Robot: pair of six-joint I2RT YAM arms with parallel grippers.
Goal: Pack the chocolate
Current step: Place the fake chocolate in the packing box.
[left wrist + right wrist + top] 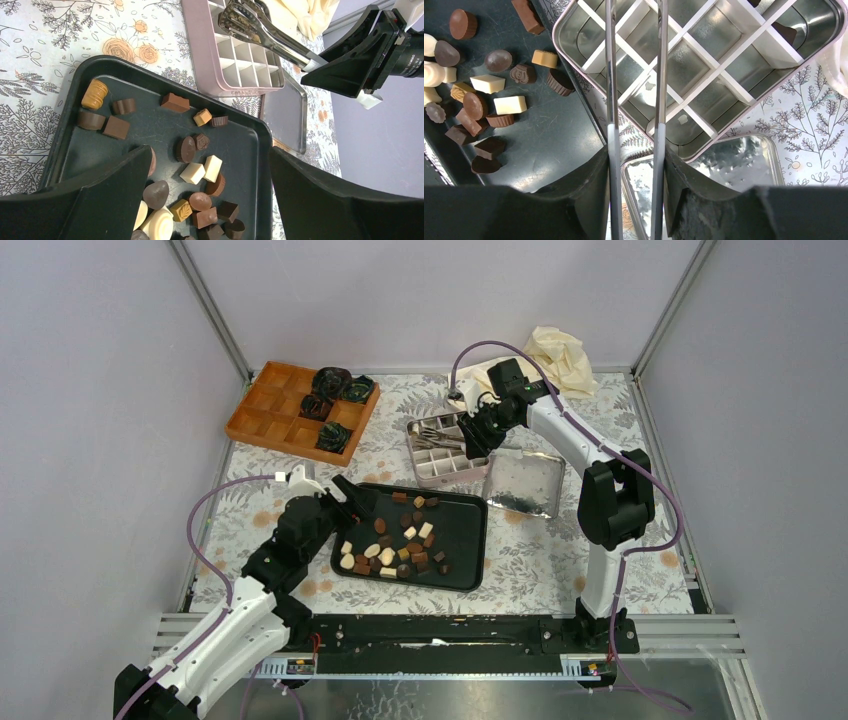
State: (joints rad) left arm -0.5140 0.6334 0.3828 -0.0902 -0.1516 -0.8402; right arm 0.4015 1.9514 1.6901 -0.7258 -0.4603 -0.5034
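The chocolate (pixel 400 545) lies as several dark, light brown and cream pieces on a black tray (pixel 470 540). My left gripper (pixel 350 502) hovers over the tray's left part, open, with nothing between its fingers; in the left wrist view the pieces (pixel 200 172) lie below the wide gap of the gripper (pixel 209 152). My right gripper (pixel 478 430) is partly open around metal tongs (pixel 610 75), whose arms reach over a partitioned tin (pixel 704 75). One dark piece (pixel 786 32) sits in a far compartment of the tin.
The tin's shiny lid (pixel 525 483) lies right of the tin (pixel 445 465). An orange divided tray (pixel 270 410) with crumpled dark paper cups (pixel 335 390) stands at the back left. A cream cloth (pixel 560 355) lies at the back right.
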